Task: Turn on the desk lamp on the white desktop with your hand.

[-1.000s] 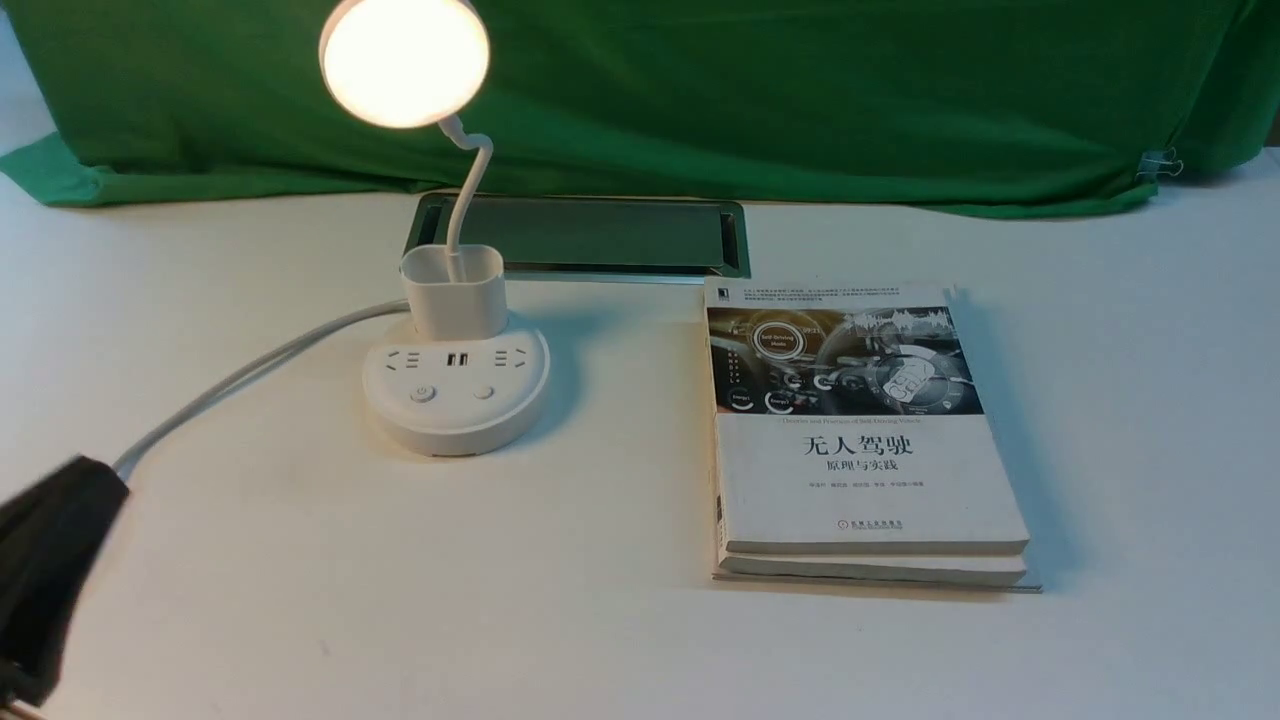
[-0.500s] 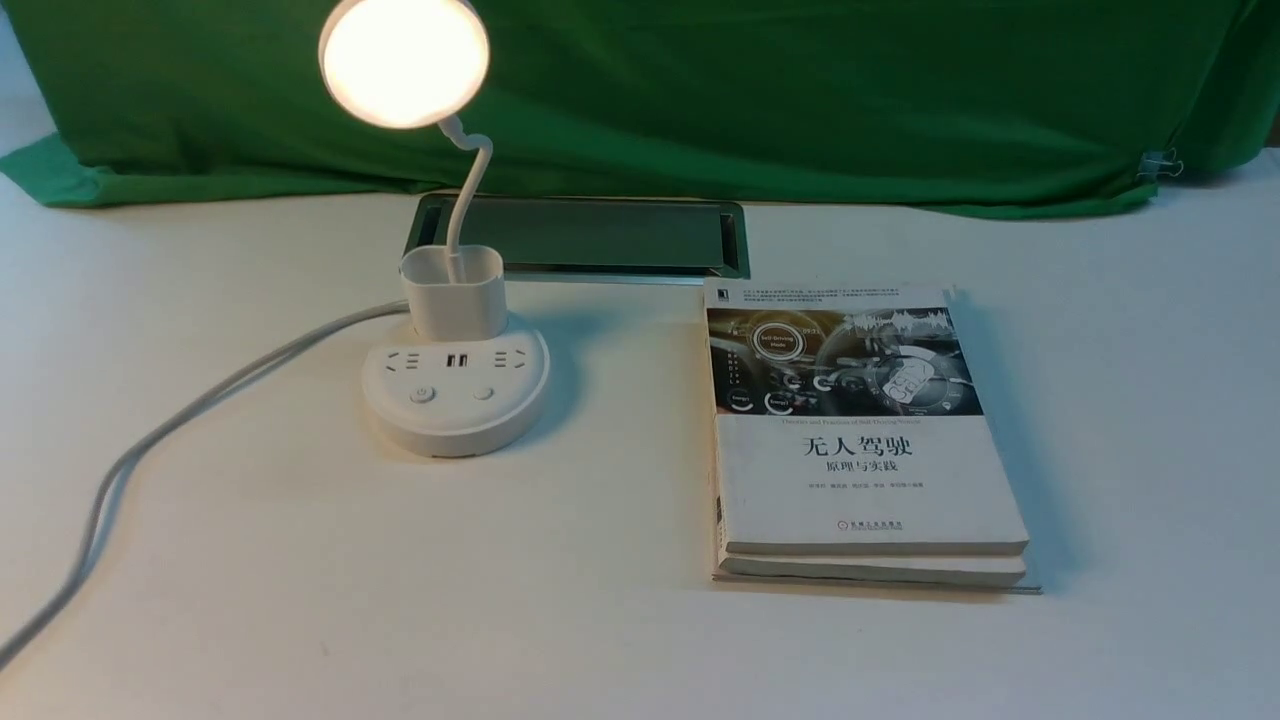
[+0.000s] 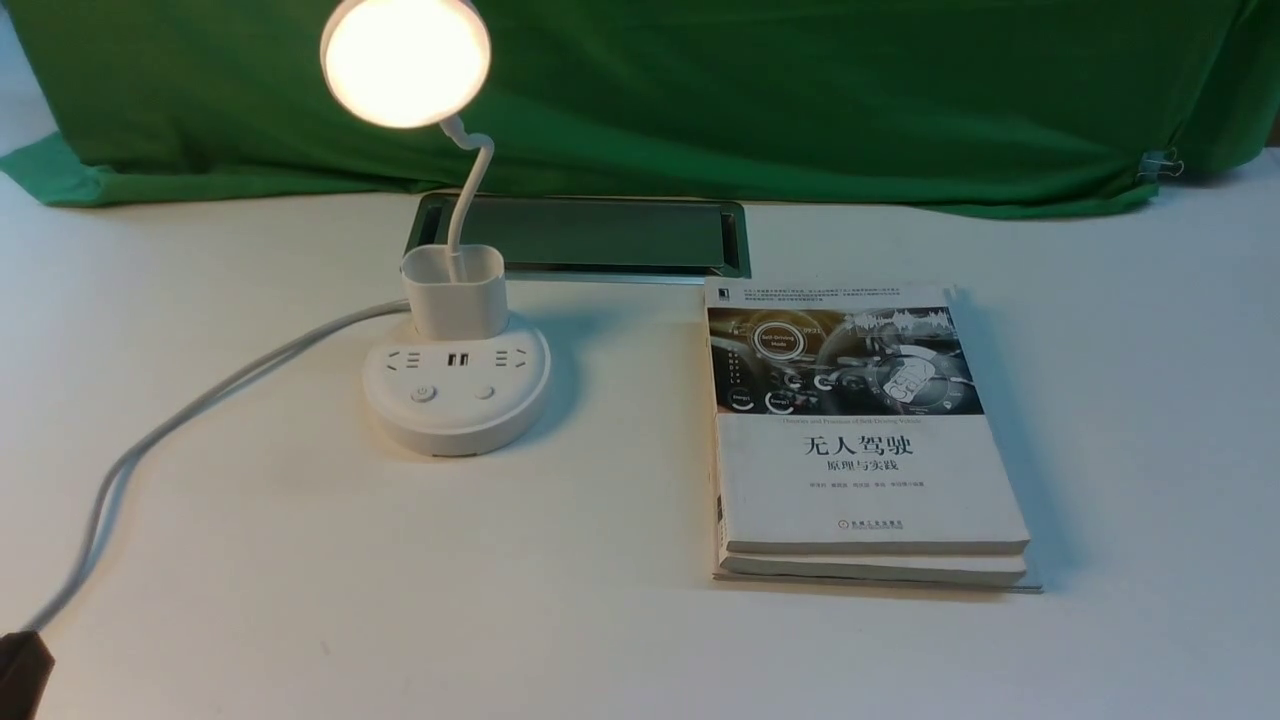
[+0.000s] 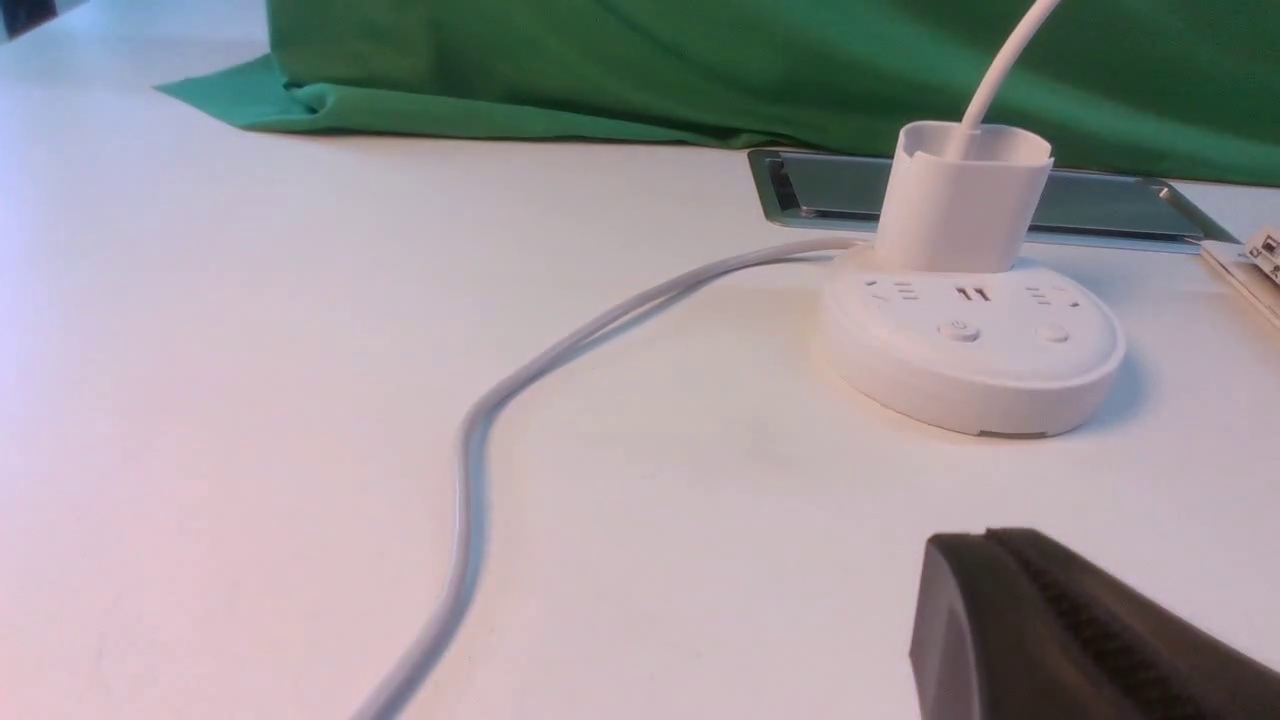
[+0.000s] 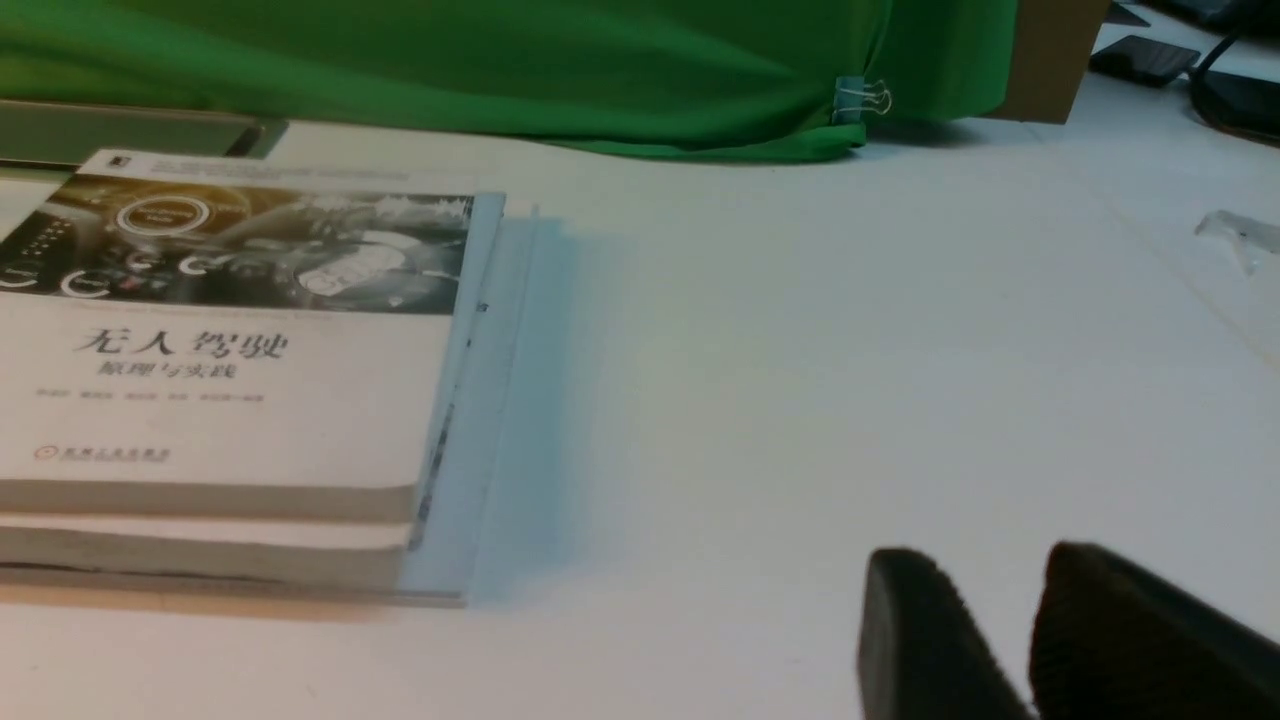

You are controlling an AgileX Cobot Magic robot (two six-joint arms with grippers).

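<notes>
Since the front view of half a second ago, the dark tip of the left end effector [image 3: 25, 672] has come into the near left corner; the lit white desk lamp with a round disc head [image 3: 405, 62] and the books have kept their places. The lamp's thin, bendy neck [image 3: 472, 190] rises from a smooth, open-topped white plastic cup [image 3: 457, 305], behind the sockets and two round buttons of its rounded base [image 3: 457, 395]. A smooth grey cable [image 3: 215, 390] curves from it over the plain white surface [image 3: 600, 640].

The lamp stands on the surface, farther forward and to the right of the left end effector, well apart from it. That end effector's dark fingers are closed together, with nothing seen between them. The right end effector [image 5: 980, 555] is open, a narrow gap between its black tips.

The front view shows the glowing head, which the left wrist view cuts off. The right wrist view shows more of the pale-blue thin book [image 5: 460, 480] under the stack of thick paper-covered books [image 5: 220, 400], and a brown block [image 5: 1052, 60] by the draped, creased green cloth [image 5: 600, 70].
</notes>
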